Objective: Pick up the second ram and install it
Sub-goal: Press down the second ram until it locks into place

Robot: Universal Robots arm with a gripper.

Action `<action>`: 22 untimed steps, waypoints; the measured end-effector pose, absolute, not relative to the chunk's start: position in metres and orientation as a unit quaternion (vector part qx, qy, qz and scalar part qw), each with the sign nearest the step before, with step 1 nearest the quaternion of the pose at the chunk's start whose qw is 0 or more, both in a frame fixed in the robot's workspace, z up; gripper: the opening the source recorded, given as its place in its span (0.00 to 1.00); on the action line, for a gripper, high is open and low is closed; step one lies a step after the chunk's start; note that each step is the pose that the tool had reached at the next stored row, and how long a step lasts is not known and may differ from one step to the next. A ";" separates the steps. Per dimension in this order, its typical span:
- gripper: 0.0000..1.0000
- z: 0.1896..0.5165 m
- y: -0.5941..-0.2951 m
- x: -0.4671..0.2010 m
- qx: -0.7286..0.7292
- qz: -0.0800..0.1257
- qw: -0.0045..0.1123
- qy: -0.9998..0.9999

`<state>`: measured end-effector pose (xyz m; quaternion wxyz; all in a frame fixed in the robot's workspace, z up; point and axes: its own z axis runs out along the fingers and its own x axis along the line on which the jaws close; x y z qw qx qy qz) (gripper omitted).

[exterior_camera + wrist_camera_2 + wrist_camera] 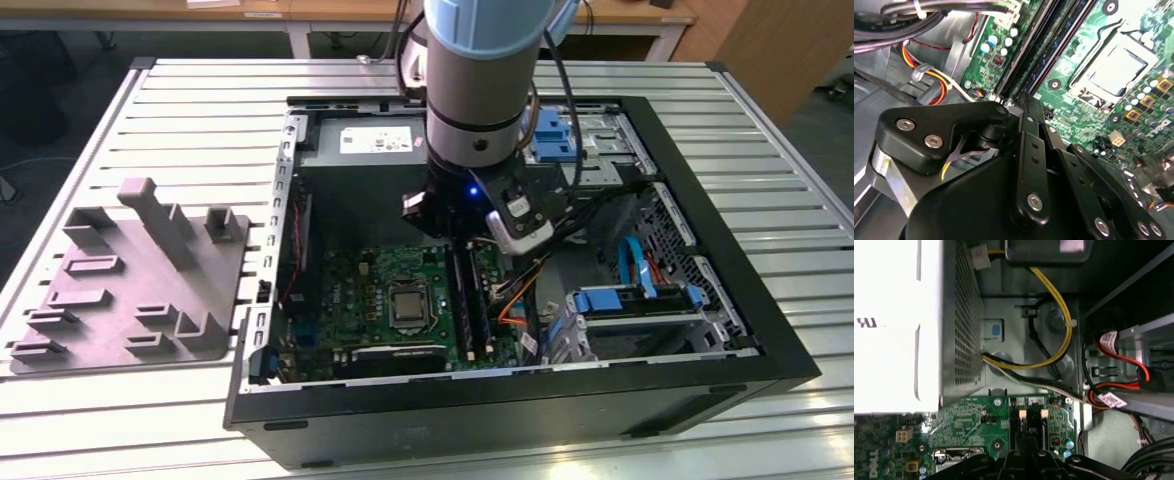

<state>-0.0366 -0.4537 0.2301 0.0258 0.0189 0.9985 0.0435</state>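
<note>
1. The second ram [463,292] is down inside the computer case [534,398], standing edge-up in the long slots of the green motherboard [380,270]. In the second wrist view it shows as a dark blue strip [1053,47] running along those slots. I can't cleanly separate it from what sits beside it.
2. The end effector [465,246] is right over the near end of that strip. In the second wrist view its fingers are drawn together at the tip [1024,101], with no gap showing. Whether they actually touch the stick, I can't tell.
3. In the first wrist view, the end effector [1026,456] sits over the slot ends, where two pale latches [1022,414] flank them.
4. Just beside the slots, toward the exterior view's left, there's the square processor socket [404,303], its metal frame bright in the second wrist view [1114,70].
5. A yellow cable bundle [1060,340] loops across the case wall next to the perforated power supply [961,315].
6. On the exterior view's right, blue drive brackets [641,298] sit in the case.
7. Well apart on the slatted table [200,110], on the exterior view's left, lies the grey holder block [127,285].
</note>
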 end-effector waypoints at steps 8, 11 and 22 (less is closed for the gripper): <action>0.10 0.230 -0.473 -0.037 0.019 0.041 0.026 0.999; 0.10 0.230 -0.481 -0.037 0.019 0.040 0.026 0.999; 0.10 0.230 -0.511 -0.037 0.019 0.039 0.026 0.999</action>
